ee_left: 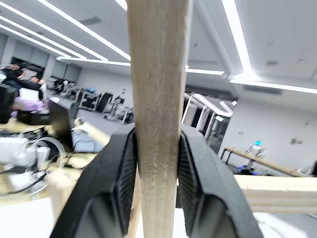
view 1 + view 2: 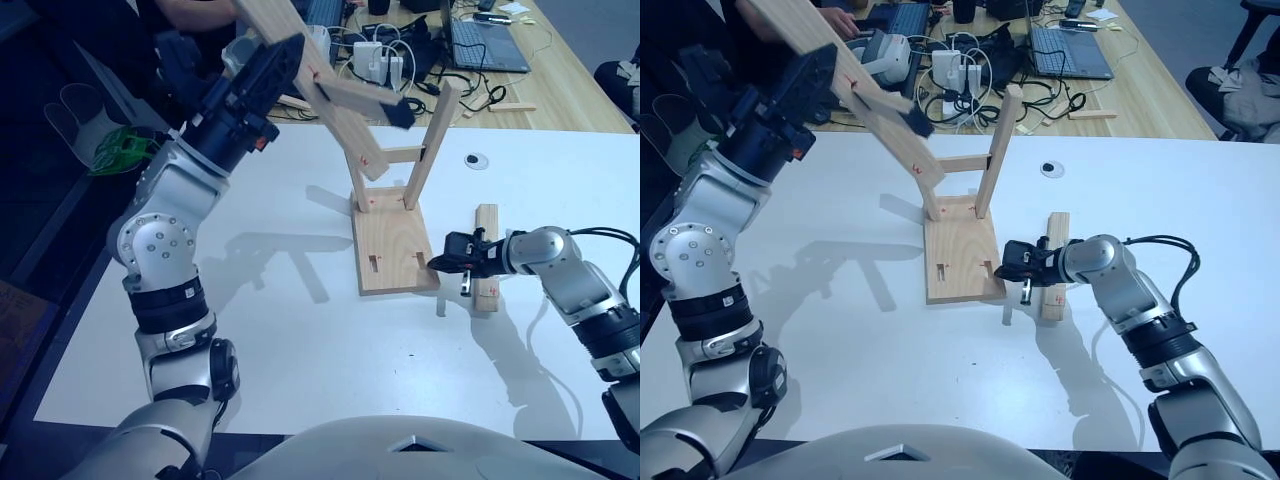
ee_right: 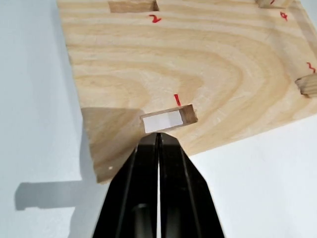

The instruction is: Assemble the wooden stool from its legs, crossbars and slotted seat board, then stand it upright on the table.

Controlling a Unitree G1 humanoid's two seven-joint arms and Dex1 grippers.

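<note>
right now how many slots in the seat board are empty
2. Both are along the seat board's near edge: one slot at the corner by the right gripper, the other at the opposite near corner. The far slots hold legs.

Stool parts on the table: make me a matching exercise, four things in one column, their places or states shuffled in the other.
1 seat board
2 loose bar
3 held bar
4 right gripper

A shut, at the board's right edge
B flat, two legs standing in it
C lying right of the board
D clamped in the left gripper

Pairs: 1-B, 2-C, 3-D, 4-A
</note>
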